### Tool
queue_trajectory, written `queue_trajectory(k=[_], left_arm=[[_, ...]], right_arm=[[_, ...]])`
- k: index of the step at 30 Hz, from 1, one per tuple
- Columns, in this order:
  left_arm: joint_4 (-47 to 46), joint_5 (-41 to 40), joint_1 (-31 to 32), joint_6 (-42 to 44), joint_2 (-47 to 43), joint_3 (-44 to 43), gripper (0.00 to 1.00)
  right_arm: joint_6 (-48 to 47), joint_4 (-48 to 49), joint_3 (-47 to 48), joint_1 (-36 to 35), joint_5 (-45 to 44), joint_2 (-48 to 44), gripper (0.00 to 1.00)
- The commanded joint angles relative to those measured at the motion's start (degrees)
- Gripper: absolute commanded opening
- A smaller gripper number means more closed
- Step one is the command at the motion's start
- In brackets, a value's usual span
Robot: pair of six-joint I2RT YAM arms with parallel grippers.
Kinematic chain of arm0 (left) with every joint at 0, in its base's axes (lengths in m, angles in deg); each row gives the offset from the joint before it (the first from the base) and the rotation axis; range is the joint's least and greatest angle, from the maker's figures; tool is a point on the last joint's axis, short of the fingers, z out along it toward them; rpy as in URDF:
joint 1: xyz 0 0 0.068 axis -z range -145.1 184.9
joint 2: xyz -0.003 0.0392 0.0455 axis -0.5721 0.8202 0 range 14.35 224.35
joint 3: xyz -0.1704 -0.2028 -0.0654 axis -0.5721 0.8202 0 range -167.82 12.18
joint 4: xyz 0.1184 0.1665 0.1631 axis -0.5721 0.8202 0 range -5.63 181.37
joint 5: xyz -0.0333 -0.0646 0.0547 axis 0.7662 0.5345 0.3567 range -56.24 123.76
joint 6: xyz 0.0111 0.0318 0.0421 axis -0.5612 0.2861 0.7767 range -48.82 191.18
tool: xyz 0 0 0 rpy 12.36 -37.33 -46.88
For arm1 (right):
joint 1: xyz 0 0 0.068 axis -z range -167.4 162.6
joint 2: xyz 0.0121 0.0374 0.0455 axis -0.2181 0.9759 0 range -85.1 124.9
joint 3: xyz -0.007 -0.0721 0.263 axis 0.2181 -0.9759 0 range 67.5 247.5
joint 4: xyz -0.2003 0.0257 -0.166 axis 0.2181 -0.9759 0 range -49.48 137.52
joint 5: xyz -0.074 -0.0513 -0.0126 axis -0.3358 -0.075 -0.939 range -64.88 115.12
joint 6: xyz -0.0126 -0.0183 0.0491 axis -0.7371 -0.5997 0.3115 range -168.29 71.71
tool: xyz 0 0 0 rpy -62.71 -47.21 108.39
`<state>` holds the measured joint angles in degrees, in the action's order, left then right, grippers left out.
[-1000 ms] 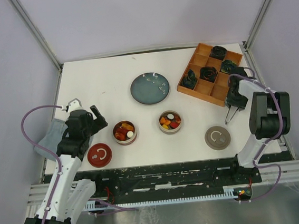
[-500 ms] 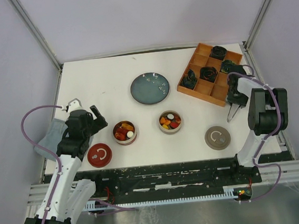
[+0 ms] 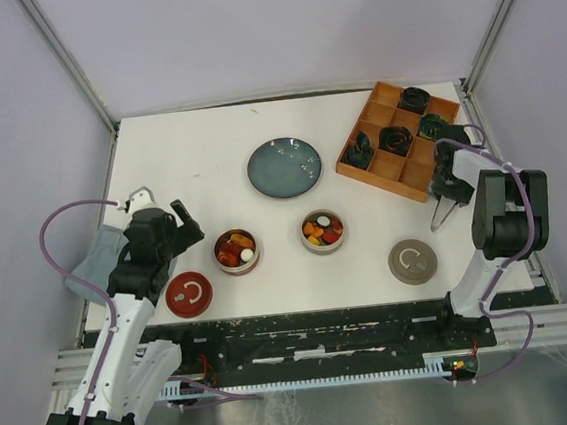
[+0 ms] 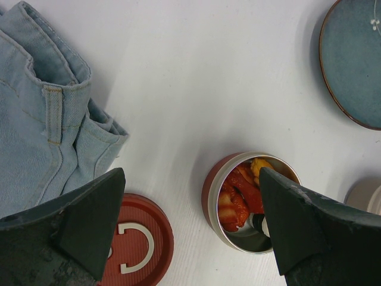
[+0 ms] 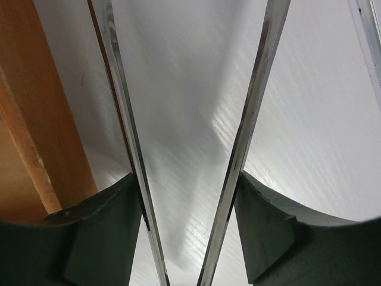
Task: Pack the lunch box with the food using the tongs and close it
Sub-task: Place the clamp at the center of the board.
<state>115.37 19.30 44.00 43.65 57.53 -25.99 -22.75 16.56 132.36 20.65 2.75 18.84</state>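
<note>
White worktop (image 3: 187, 151) carries two open lunch box tins (image 3: 239, 271) of food (image 3: 322, 231) near the middle of its front edge. By the right edge, beside the orange tray (image 3: 375, 169), the right gripper (image 5: 187, 202) clamps the tongs (image 5: 256, 89). The left gripper (image 4: 190, 202) gapes wide, empty.

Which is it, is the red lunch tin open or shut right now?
Open. The red tin shows its food from above, and its red lid lies flat beside it, not touching.
</note>
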Motion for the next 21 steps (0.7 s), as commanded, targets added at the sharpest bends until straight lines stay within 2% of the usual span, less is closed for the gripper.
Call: queue_trajectory(k=[1,7,21], left_arm=[[-2.9,-0.1,-0.2,1.9,-0.9,-0.2,0.99],[-3.0,-0.2,-0.2,1.8,-0.9,-0.2,0.99],[-3.1,0.3,-0.2,1.9,-0.7,-0.3,0.99]], right_arm=[[2.2,-1.6,-3.8,-0.1,3.4,-1.5,0.68],[3.4,-2.3,-7.5,0.0,5.6,-3.4,0.68],[3.4,-3.0,-7.9,0.0,1.5,-5.3,0.73]])
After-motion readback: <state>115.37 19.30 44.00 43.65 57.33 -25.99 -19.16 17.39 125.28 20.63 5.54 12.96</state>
